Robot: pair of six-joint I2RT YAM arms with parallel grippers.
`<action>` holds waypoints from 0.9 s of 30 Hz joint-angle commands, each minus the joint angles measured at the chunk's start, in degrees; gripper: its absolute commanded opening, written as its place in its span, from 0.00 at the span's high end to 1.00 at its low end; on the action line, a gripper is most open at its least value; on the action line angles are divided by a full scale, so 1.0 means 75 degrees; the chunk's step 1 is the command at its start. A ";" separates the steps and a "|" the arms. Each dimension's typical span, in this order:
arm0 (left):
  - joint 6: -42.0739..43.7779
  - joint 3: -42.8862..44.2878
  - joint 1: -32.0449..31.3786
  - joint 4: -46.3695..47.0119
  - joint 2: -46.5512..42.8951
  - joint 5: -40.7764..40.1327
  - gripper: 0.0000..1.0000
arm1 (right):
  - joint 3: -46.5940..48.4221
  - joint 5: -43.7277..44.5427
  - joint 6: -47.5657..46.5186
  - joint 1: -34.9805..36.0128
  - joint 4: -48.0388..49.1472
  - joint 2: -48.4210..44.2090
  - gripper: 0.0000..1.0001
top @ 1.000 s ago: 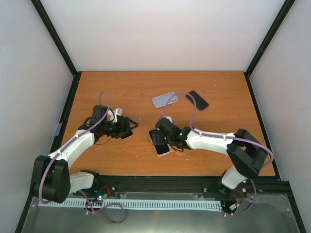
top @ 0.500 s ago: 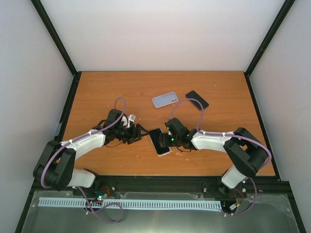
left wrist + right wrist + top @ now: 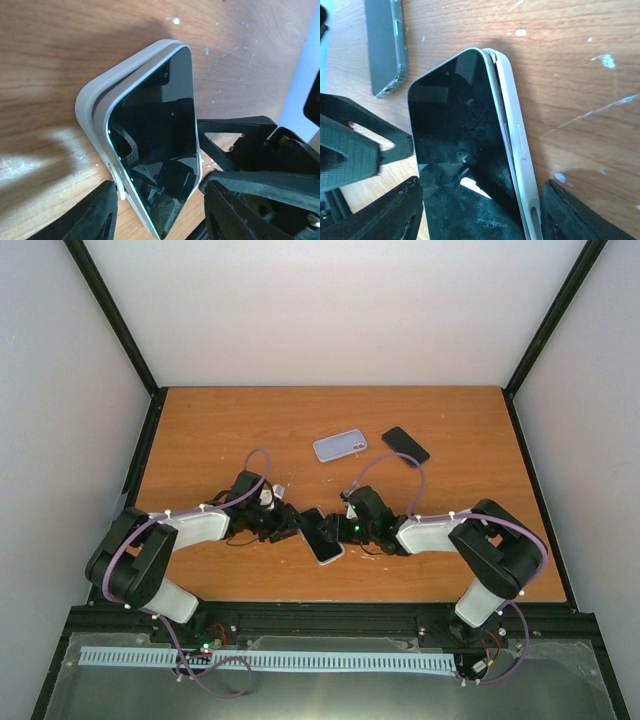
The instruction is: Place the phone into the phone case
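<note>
A black-screened phone (image 3: 322, 537) lies tilted in a white phone case (image 3: 95, 102) at the table's near middle, one long edge raised off the case. My left gripper (image 3: 297, 528) holds one end across its width. In the left wrist view its fingers (image 3: 97, 215) press the case side and the phone (image 3: 155, 145) edge. My right gripper (image 3: 339, 530) grips the opposite end, and in the right wrist view its fingers (image 3: 580, 215) flank the phone (image 3: 455, 135) and the white phone case (image 3: 517, 135).
A lavender case (image 3: 340, 445) and a second black phone (image 3: 405, 445) lie further back on the wooden table (image 3: 220, 430). A grey cased device (image 3: 385, 45) rests beyond the phone in the right wrist view. The two grippers almost touch.
My left arm swept right to the phone and both pairs of jaws narrowed around it. The right gripper shifted slightly, and the phone turned a little.
</note>
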 commanded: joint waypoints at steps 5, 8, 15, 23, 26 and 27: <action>0.0056 0.0012 -0.0169 0.0030 0.0383 -0.0177 0.54 | -0.0433 -0.1224 0.1323 0.0074 0.1503 0.0454 0.38; 0.0140 0.0081 -0.0181 -0.0157 0.0341 -0.0351 0.56 | -0.0730 -0.1338 0.1802 0.0084 0.2183 0.0469 0.40; 0.0202 0.0045 -0.0181 -0.0208 0.0276 -0.0426 0.57 | -0.1023 -0.1206 0.1890 0.0103 0.2049 0.0044 0.43; 0.0308 0.0066 -0.0181 -0.0688 -0.0092 -0.0549 0.40 | -0.1174 -0.1124 0.2219 0.0536 0.2388 0.0178 0.46; 0.0345 0.0002 -0.0181 -0.0813 -0.0145 -0.0503 0.39 | -0.1178 -0.1077 0.2322 0.0566 0.2570 0.0300 0.47; 0.0335 -0.0031 -0.0181 -0.0826 -0.0154 -0.0491 0.40 | -0.1167 -0.1044 0.2329 0.0566 0.2584 0.0320 0.47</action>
